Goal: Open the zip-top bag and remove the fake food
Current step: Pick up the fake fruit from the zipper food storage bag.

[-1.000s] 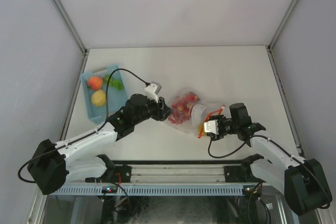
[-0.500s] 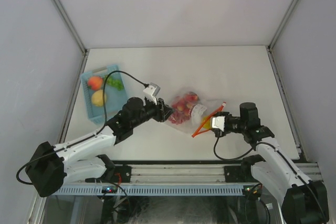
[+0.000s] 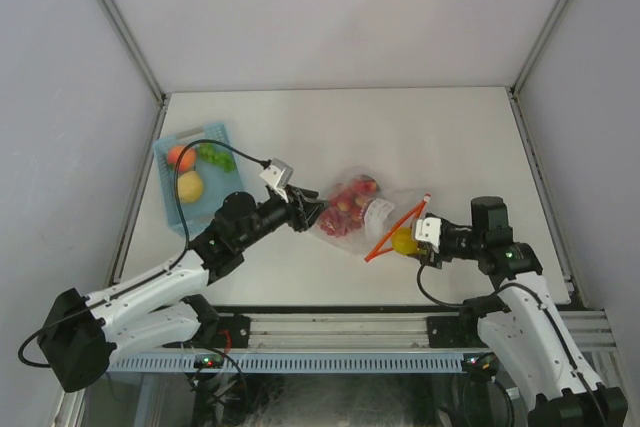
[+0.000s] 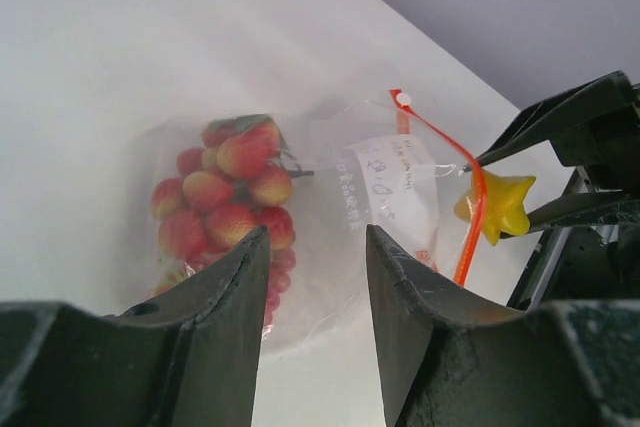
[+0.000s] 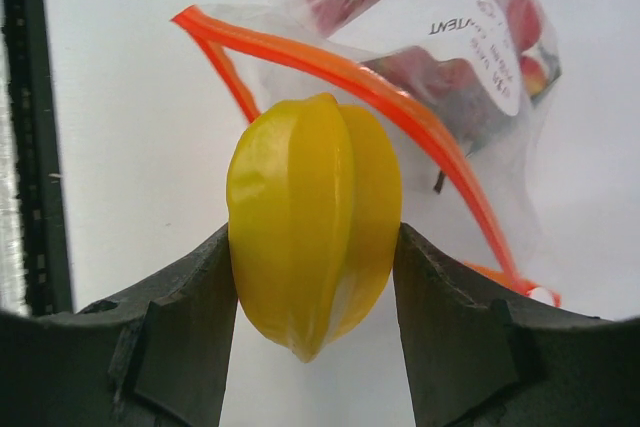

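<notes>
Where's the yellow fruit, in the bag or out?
Out: the right gripper grips the yellow fruit outside the bag's orange zip strip.

Open table [image 3: 440,137] lies beyond the zip-top bag [image 3: 358,209] and to its far right. My left claw [image 3: 313,213], jaws apart, crowds the bag's left end. My right claw [image 3: 410,241], clamped on a yellow star fruit [image 3: 404,240], blocks the bag's orange-edged mouth. A blue basket [image 3: 172,209] stands well left of the bag.
</notes>
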Robot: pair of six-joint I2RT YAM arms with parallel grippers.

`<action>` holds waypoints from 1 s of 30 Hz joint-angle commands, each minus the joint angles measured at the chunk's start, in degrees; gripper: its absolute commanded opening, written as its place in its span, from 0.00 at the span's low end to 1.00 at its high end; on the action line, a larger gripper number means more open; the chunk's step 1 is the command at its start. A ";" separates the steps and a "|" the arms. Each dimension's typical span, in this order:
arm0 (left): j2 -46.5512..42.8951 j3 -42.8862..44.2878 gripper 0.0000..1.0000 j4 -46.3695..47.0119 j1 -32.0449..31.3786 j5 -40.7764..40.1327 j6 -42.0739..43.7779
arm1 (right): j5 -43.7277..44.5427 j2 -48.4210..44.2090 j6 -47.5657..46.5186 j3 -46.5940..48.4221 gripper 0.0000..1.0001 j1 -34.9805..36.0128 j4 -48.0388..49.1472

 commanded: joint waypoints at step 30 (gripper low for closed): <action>-1.35 10.88 1.00 -2.27 -15.76 4.25 41.43 | -20.95 26.13 -5.92 36.61 0.15 2.00 -41.85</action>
